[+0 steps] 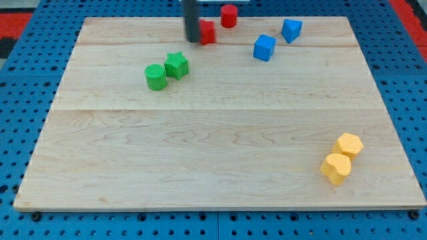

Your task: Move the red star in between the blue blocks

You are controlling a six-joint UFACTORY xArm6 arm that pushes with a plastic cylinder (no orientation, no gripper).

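Resting on blue pegboard, the wooden surface carried all blocks. My tip, a bare rod grasping nothing, touched the red star left of the blue blocks.

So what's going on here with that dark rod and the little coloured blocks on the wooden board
A robot arm's dark rod is working at the view's top of the wooden board. My tip sits against the left side of a red block, partly hiding it, so its shape is unclear. A second red block lies up and right. The two blue blocks wait further right. No red block is between them yet.
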